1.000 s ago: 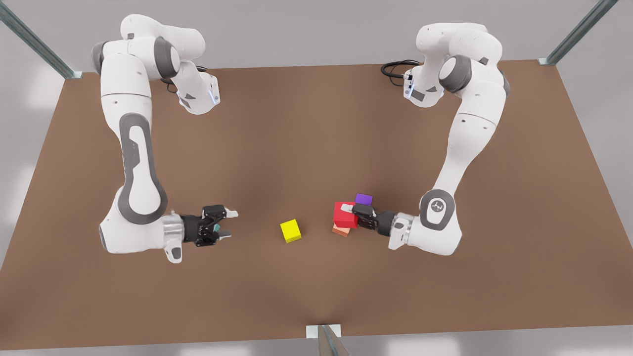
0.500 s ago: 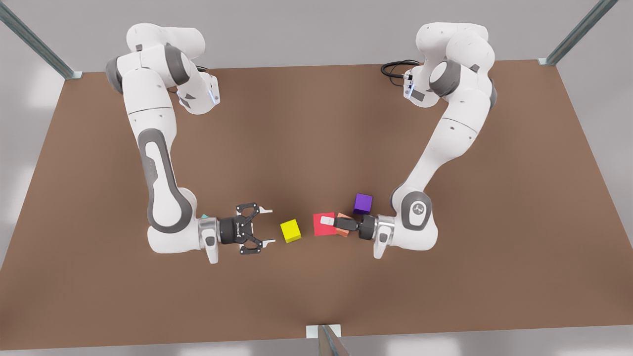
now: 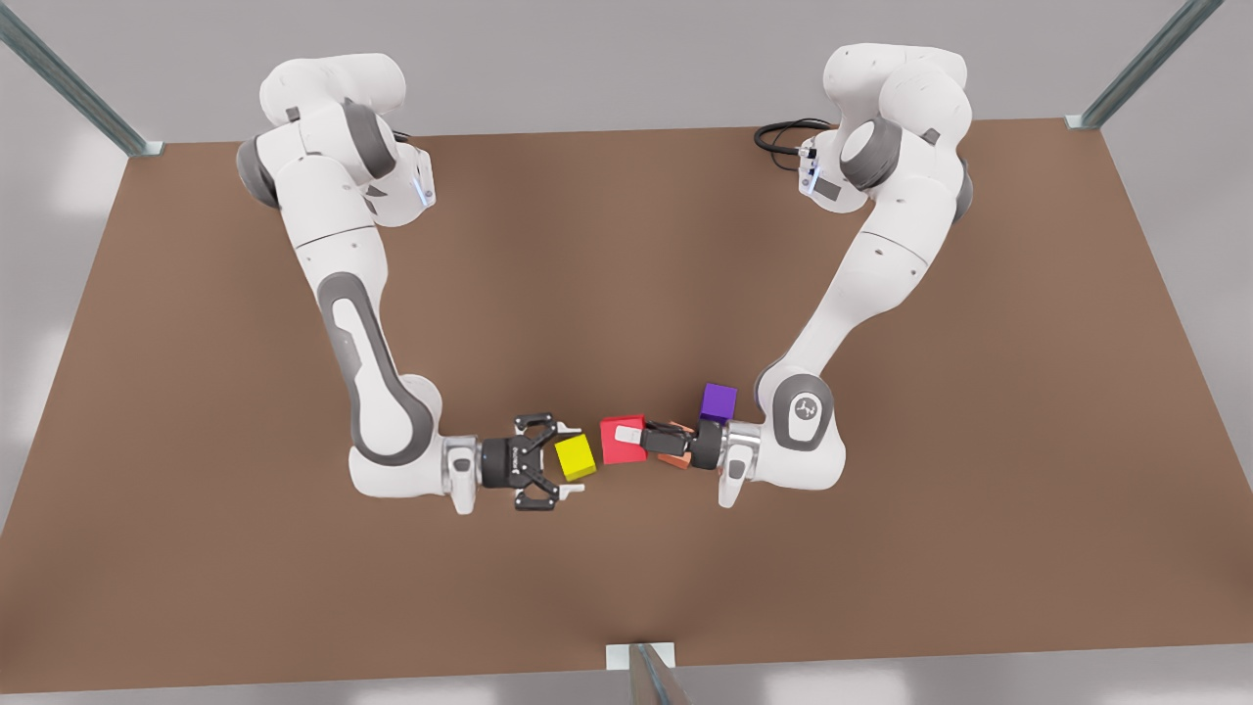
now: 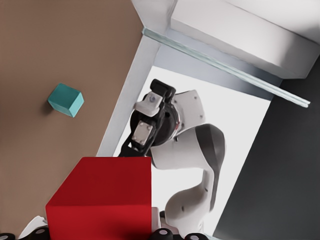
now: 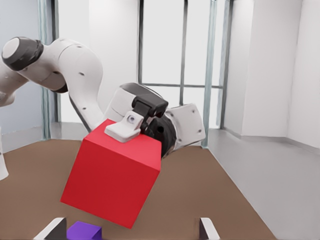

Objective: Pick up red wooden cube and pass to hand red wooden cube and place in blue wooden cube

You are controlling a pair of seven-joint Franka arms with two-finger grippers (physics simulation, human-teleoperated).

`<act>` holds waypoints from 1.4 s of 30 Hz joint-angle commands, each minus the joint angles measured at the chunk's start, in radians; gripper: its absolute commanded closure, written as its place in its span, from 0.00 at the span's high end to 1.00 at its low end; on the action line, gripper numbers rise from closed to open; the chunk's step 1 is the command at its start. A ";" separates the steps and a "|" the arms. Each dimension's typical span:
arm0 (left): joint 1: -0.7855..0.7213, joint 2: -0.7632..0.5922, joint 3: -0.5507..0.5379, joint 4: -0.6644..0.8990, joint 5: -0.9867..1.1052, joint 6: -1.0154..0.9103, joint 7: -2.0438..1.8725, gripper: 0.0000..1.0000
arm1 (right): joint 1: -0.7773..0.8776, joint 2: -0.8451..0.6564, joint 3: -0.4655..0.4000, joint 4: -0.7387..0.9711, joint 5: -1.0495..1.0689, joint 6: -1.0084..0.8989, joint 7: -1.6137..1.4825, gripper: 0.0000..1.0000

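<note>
The red wooden cube (image 3: 620, 441) hangs above the table near the middle, with my left gripper (image 3: 634, 437), on the arm at the front view's right, shut on it. In the left wrist view the red cube (image 4: 102, 200) is close up, and the blue wooden cube (image 4: 66, 99) lies on the table beyond it. My right gripper (image 3: 562, 458), on the arm at the front view's left, stands open and faces the red cube (image 5: 112, 180) a short gap away. Its fingertips (image 5: 206, 229) stand apart, without touching the cube.
A yellow cube (image 3: 576, 456) sits on the table under the right gripper. A purple cube (image 3: 719, 401) and a salmon-orange cube (image 3: 675, 457) lie by the left wrist. The brown table (image 3: 626, 255) has metal posts at its corners and at the middle of its near edge.
The left gripper carried the red cube toward the front view's left. The right gripper moved toward the front view's right, over the yellow cube, staying open. The gap between them has narrowed.
</note>
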 commanded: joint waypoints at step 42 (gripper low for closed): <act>0.003 -0.005 0.004 -0.004 0.033 0.000 0.115 0.65 | -0.019 -0.016 0.106 -0.038 0.064 0.110 -0.237 1.00</act>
